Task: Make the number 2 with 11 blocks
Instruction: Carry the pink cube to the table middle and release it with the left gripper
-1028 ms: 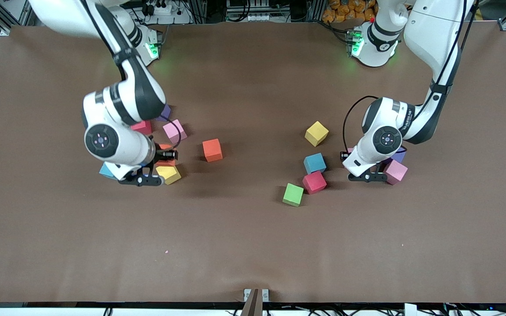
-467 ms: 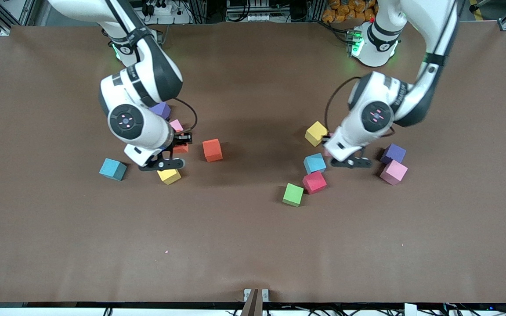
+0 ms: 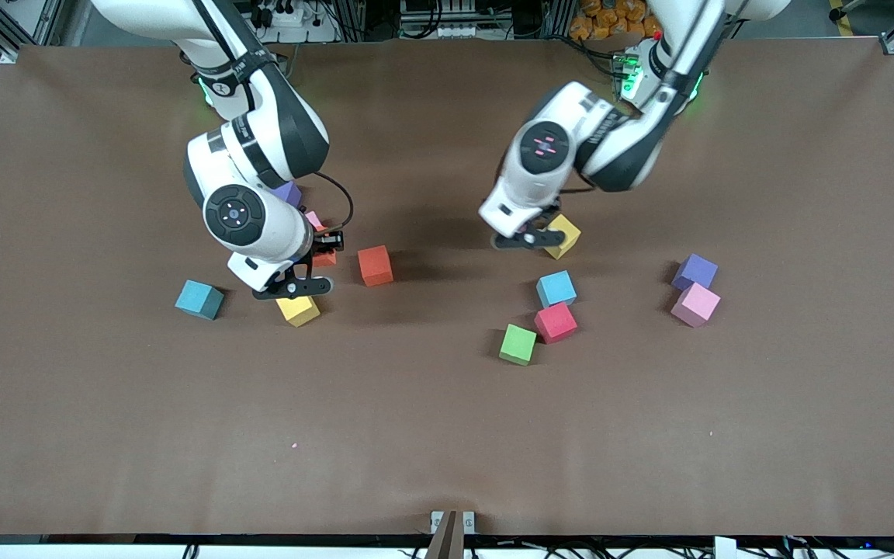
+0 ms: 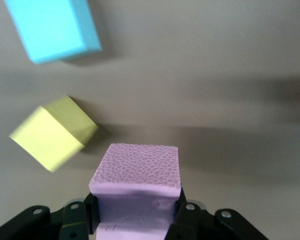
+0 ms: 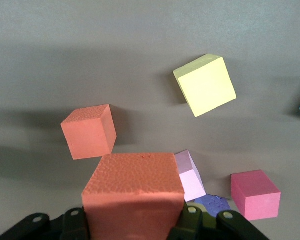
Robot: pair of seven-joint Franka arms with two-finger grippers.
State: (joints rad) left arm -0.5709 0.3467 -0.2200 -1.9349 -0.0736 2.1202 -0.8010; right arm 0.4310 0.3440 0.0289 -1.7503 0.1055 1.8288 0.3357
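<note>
Your left pincer (image 4: 135, 220) is clamped on a pink block (image 4: 136, 192) and hangs in the air over the bench (image 3: 447, 435), just above the yellow block (image 3: 563, 235) that lies toward the left arm's end; in the left wrist view you see that yellow block (image 4: 52, 131) and a light blue block (image 4: 52, 27) on the bench under the held cube. Your right pincer (image 5: 132, 222) is closed on an orange block (image 5: 133, 192) and hovers over a cluster toward the right arm's end, where a second orange block (image 3: 375, 265), a second yellow block (image 3: 298, 310), a pink block (image 5: 190, 176) and a red block (image 5: 254, 194) lie close together, with a purple cube (image 3: 289, 192) partly hidden under the arm. Another light blue block (image 3: 199, 299) sits apart from that cluster, nearer the bench's edge at the right arm's end. Toward the left arm's end you have the light blue block (image 3: 556, 288), a red block (image 3: 555, 322) touching it on the side nearer the front camera, and a green block (image 3: 518, 344) just beside the red one, nearer still. Well apart from these, a second purple cube (image 3: 695, 271) and a third pink block (image 3: 695, 304) sit touching. No blocks are lined up as the number 2 yet; every cube lies loose or is held.
</note>
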